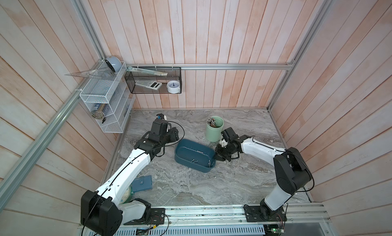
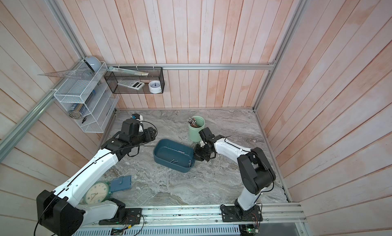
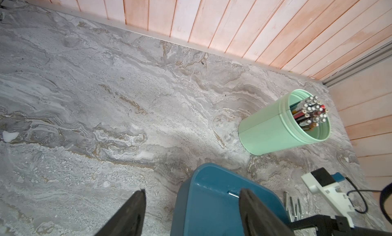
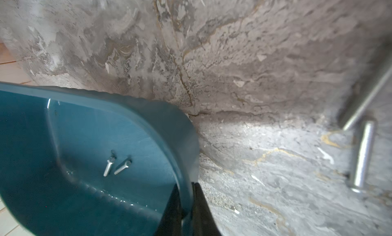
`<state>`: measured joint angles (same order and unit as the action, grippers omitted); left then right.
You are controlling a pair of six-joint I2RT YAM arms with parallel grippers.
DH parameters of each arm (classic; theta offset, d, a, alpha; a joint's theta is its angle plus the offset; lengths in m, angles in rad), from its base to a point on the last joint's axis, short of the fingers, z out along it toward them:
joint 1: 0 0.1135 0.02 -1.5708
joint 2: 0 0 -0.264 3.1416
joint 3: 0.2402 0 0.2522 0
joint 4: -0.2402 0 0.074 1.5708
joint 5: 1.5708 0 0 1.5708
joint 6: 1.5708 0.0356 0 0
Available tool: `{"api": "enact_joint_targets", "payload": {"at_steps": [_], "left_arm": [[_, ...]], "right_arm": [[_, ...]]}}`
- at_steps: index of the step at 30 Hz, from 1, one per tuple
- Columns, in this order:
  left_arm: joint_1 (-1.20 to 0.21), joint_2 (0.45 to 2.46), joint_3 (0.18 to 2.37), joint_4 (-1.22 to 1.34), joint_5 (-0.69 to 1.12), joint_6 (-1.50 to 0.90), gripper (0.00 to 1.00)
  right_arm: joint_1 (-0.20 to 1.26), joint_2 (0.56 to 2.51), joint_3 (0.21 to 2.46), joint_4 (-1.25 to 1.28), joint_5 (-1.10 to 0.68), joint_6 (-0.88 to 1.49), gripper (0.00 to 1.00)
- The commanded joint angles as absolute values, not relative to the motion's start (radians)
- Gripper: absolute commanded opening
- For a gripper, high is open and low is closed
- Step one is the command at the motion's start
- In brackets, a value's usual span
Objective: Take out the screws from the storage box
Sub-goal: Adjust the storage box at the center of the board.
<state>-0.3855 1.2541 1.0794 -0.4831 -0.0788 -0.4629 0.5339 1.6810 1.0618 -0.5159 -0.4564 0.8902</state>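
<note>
- The storage box (image 1: pixel 186 154) sits mid-table (image 1: pixel 191 188), turned at an angle, though I cannot tell whether its base is clear of the surface
- Inside it, both top views show a pair of screws (image 1: pixel 194 160) lying together on the floor, with at least one more against the end wall nearest the right arm; the right wrist view shows the pair (image 4: pixel 115 167) plainly
- Other screws (image 3: pixel 293 205) lie loose on the table just beside that end of the box, outside it, so I judge the task part done
- The right gripper (image 4: pixel 186 188) is clamped on the box's end wall, one finger inside the rim and one outside
- The left gripper (image 3: pixel 192 190) hovers over the opposite corner of the box with its fingers well apart, holding nothing; one finger is over the box, the other over bare table
- The green cup (image 1: pixel 214 128) of sticks stands just beyond the right arm, apart from the box
- The step in hand, as I judge it, is straightening the box by its gripped end
- The next move calls for a firm pinch and a steady turn, so the box comes square on the table with the screws still inside, clear of the cup, without the thin wall slipping from the jaws
</note>
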Motion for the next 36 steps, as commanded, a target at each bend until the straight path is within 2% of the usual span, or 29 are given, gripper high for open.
{"api": "enact_joint_targets", "payload": {"at_steps": [1,6,8,10,11,17,30,36], "left_arm": [[-0.385,1.247,1.085,-0.509,-0.08,-0.439,0.75],[-0.385,1.223,1.041,-0.471,-0.103,-0.433,0.75],[-0.387,1.197,1.005,-0.439,-0.11,-0.425,0.84],[-0.385,1.169,0.969,-0.421,-0.119,-0.435,0.99],[-0.385,1.16,0.957,-0.42,-0.115,-0.432,1.0],[-0.385,1.15,0.92,-0.449,-0.064,-0.425,1.0],[-0.384,1.268,0.927,-0.499,0.105,-0.467,1.0],[-0.385,1.298,0.928,-0.492,0.159,-0.468,0.94]], "right_arm": [[0.528,1.641,1.074,-0.559,-0.48,0.883,0.0],[0.526,1.64,1.085,-0.601,-0.458,0.846,0.0],[0.526,1.642,1.095,-0.62,-0.431,0.816,0.0],[0.527,1.648,1.114,-0.648,-0.391,0.781,0.0],[0.526,1.653,1.12,-0.661,-0.375,0.766,0.0],[0.527,1.695,1.172,-0.697,-0.297,0.683,0.0],[0.569,1.777,1.28,-0.767,-0.11,0.535,0.0],[0.575,1.808,1.285,-0.753,-0.08,0.517,0.12]]}}
